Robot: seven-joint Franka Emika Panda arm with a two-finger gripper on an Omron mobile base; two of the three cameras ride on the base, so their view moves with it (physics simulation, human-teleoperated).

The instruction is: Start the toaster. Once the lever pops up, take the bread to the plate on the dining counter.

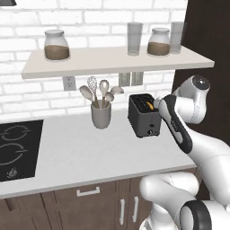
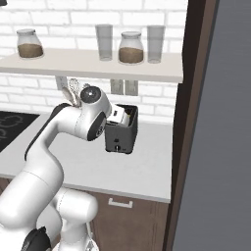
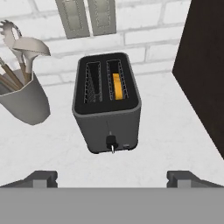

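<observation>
- My claw (image 3: 112, 178) hangs at the bottom of the hand view, jaws spread wide, gripping nothing.
- The toaster (image 3: 107, 103) sits mid-frame on the white counter (image 3: 175, 131), just above my fingertips (image 3: 43, 178).
- The bread (image 3: 117, 85) stands in its right-hand slot, an orange-yellow strip.
- A grey utensil cup (image 3: 24, 103) stands at the left edge.
- I judge the starting step is in hand: the lever (image 3: 111, 142) low on the toaster's front looks unpressed.
- Next, I would lower onto that lever and push it down.
</observation>
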